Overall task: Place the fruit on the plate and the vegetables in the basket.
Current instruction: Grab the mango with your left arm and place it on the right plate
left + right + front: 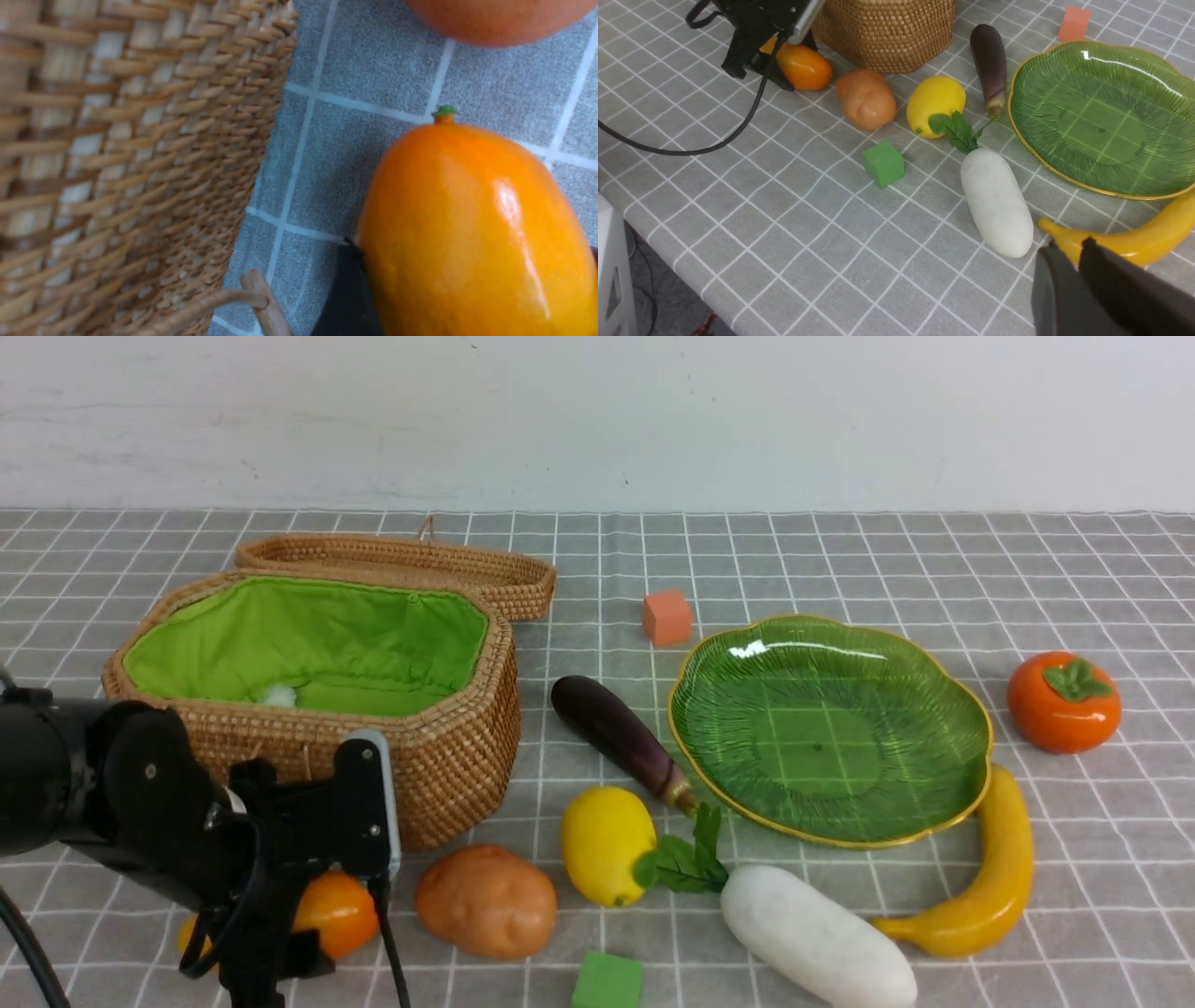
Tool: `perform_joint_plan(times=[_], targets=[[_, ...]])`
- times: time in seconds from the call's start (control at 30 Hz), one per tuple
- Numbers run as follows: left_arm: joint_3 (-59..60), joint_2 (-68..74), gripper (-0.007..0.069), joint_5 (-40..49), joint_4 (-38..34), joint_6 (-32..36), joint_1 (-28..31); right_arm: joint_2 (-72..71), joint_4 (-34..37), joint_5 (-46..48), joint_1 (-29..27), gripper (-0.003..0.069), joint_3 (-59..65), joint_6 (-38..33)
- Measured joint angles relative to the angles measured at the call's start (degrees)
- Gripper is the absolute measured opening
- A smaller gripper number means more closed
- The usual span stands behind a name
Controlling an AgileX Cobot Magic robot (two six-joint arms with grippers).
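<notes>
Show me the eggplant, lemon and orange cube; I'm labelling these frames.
eggplant (616, 733), front view, middle of its purple body.
lemon (607, 845), front view, centre of its skin.
orange cube (667, 621), front view, its front face.

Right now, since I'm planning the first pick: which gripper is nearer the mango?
Left. The left gripper straddles the mango; the right gripper hangs far off, high above the table.

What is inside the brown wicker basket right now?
The brown woven wicker basket shows its bright green cloth lining and one small white patch, too small to identify. Nothing else is visible inside. The basket's near wall hides the floor nearest the camera.
</notes>
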Motion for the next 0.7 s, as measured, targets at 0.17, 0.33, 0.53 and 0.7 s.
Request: perform_joint_plan(times=[0.17,0.33,0.53,0.7], targets=[[-0.9,1.1,0.0528,1.39,-0.02,-0.06,0.0,0.0,0.29,-0.31,0.0,0.009,0.0,0.0],[-1.08,0.32,0.0528,2.15,0.23,-3.96,0.0,0.0,0.81,-0.31,0.0,0.0094,0.0,0.0],[0.18,-4.99,0.0528,7.45,0.27,-7.49,-2.19,0.0,1.27,-0.31,0.0,0.0097,0.0,0.05],[-0.28,-14.19,0.0528,8.24,-2.07,-19.09,-10.34,0.0,1.62,-0.64,0.0,0.0097,0.0,0.05]])
